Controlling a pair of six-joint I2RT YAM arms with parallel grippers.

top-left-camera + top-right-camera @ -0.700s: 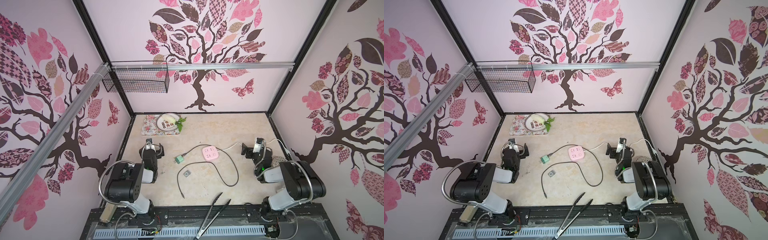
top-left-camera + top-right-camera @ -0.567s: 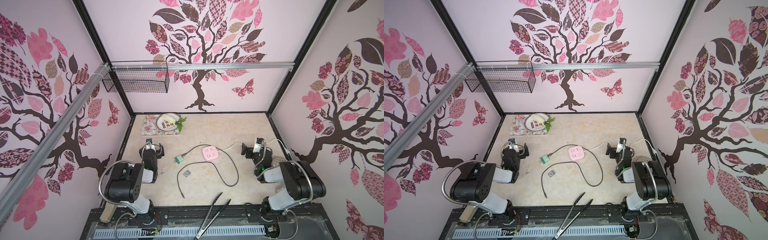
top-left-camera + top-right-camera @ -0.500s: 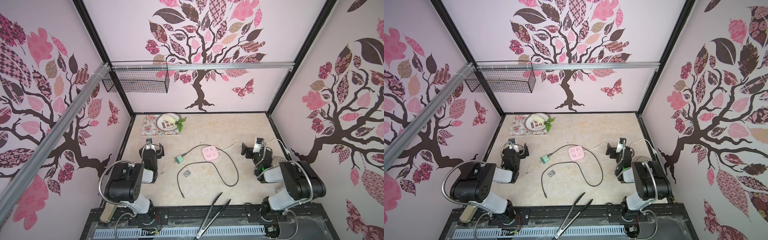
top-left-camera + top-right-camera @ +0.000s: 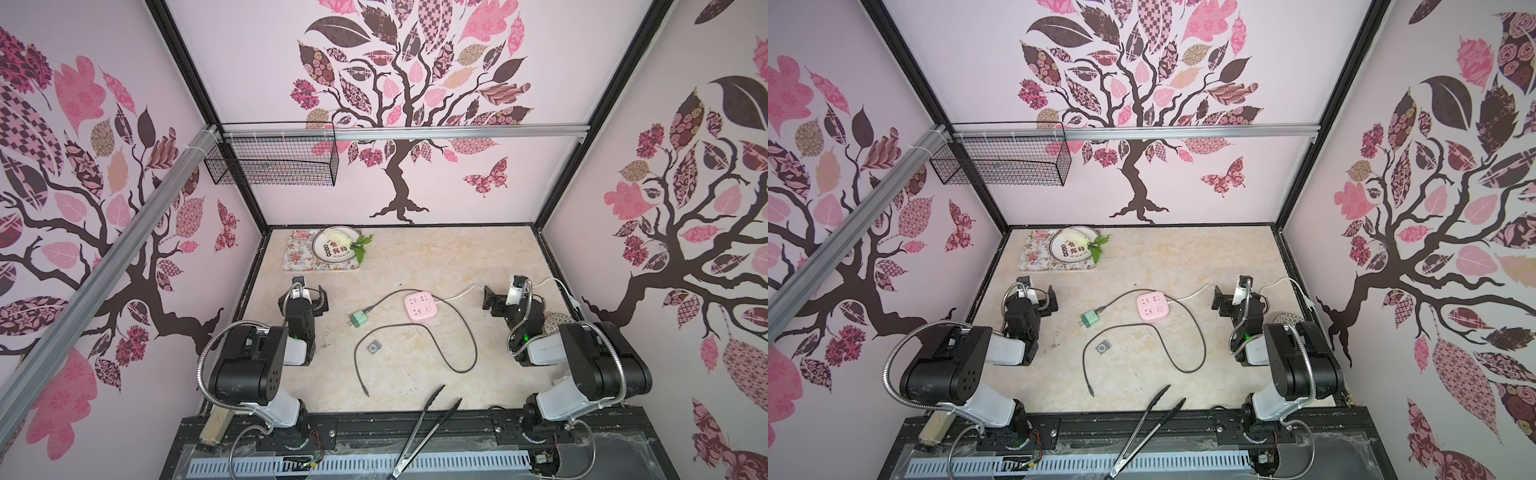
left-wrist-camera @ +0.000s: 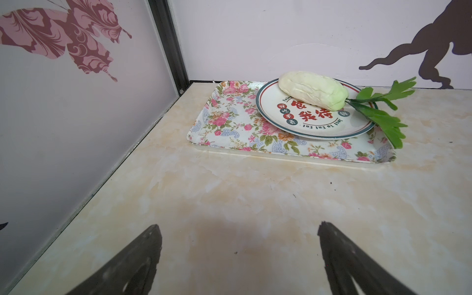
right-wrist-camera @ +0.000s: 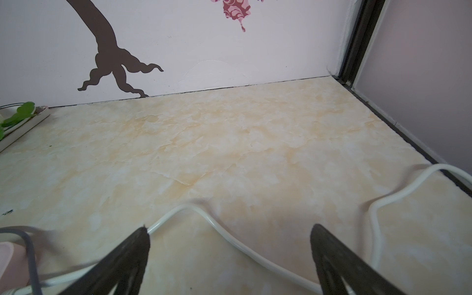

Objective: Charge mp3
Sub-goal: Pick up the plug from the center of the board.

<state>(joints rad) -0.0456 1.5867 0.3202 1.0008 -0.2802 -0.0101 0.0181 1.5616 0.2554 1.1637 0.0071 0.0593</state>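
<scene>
The mp3 (image 4: 374, 346) (image 4: 1102, 347), a tiny silver square player, lies flat in the middle of the table in both top views. A dark cable (image 4: 457, 332) runs from the mint-green charger plug (image 4: 358, 320), loops round the pink power strip (image 4: 422, 306) and ends loose at its free tip (image 4: 366, 392) near the mp3. My left gripper (image 4: 309, 291) (image 5: 238, 229) rests open at the left, above bare table. My right gripper (image 4: 502, 296) (image 6: 229, 229) rests open at the right, with the strip's white cord (image 6: 212, 219) lying between its fingers, untouched.
A floral tray (image 4: 299, 253) with a plate (image 4: 336, 253) and a pale vegetable (image 5: 311, 89) stands at the back left. Metal tongs (image 4: 424, 432) lie across the front edge. A wire basket (image 4: 270, 160) hangs on the back rail. Walls enclose three sides.
</scene>
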